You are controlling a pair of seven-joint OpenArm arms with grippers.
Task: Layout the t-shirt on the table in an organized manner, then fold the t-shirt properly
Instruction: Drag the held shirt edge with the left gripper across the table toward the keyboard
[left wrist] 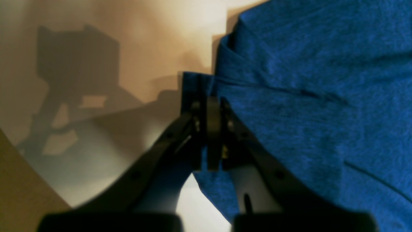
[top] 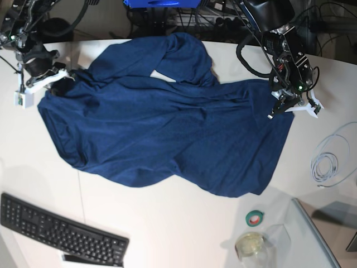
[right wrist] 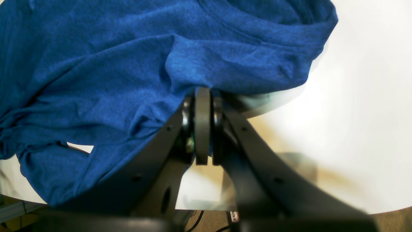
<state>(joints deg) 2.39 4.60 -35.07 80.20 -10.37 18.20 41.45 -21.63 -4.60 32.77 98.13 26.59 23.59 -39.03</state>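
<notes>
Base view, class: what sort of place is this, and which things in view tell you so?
Probably a robotics lab or workshop bench. A large white table carries a black computer keyboard and a coiled white cable, and tangled dark cables run along the far edge behind a dark navy-blue t-shirt.

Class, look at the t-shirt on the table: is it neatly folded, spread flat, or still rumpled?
Rumpled. The t-shirt lies opened out but creased, its upper part bunched over itself, with no tidy fold on the table.

The white table [top: 167, 223] carries the blue t-shirt [top: 167, 128], which lies rumpled across its far half. Nearer than the shirt lie a black keyboard [top: 61, 230], green tape [top: 255, 218] and a small clear jar [top: 251, 244]; a coiled white cable [top: 330, 162] lies beside the shirt.
</notes>
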